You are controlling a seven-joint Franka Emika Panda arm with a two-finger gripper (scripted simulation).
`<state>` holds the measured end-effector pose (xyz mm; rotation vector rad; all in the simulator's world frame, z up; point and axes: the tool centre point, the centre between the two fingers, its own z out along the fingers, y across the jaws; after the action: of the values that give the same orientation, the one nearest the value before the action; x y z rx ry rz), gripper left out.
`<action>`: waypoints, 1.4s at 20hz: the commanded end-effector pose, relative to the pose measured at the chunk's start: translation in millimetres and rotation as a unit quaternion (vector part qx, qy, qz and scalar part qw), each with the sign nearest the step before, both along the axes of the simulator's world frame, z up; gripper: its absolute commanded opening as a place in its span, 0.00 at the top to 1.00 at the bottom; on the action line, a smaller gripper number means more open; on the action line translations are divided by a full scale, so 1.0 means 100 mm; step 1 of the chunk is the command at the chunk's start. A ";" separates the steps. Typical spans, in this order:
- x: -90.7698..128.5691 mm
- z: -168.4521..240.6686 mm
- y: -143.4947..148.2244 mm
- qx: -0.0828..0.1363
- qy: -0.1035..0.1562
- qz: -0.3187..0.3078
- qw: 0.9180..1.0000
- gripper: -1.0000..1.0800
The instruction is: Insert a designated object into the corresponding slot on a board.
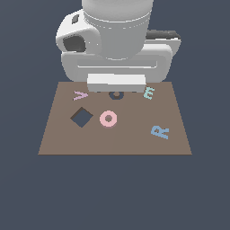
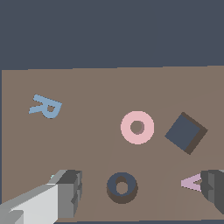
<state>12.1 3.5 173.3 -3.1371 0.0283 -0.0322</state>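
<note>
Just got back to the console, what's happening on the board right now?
The Panda arm's claw hangs open above the brown board, holding nothing. The pale-pink ring lies flat on the board, not yet picked up, between the diamond-turned hole and the blue R. Its ring-shaped slot is empty, sitting between the claw's fingers in the wrist view.

I am working in a bare simulated test scene, no real room: flat slate-blue ground is stretching everywhere, shadeless and textureless. A brown board (image 1: 115,139) is lying before me, carrying letters like the blue R (image 1: 160,131) at four o'clock.
</note>
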 end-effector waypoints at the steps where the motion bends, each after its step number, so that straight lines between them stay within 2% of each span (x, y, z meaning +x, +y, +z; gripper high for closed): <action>1: 0.00 0.00 0.00 0.000 0.000 0.000 1.000 0.04; 8: 0.01 -0.10 -0.02 0.000 0.001 0.015 1.000 0.04; 15: 0.05 -0.43 -0.10 -0.001 0.003 0.062 0.998 0.04; 28: 0.19 -1.16 -0.24 -0.003 0.009 0.170 0.985 0.04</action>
<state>29.0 -20.1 62.6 -3.1035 -0.4753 -0.0017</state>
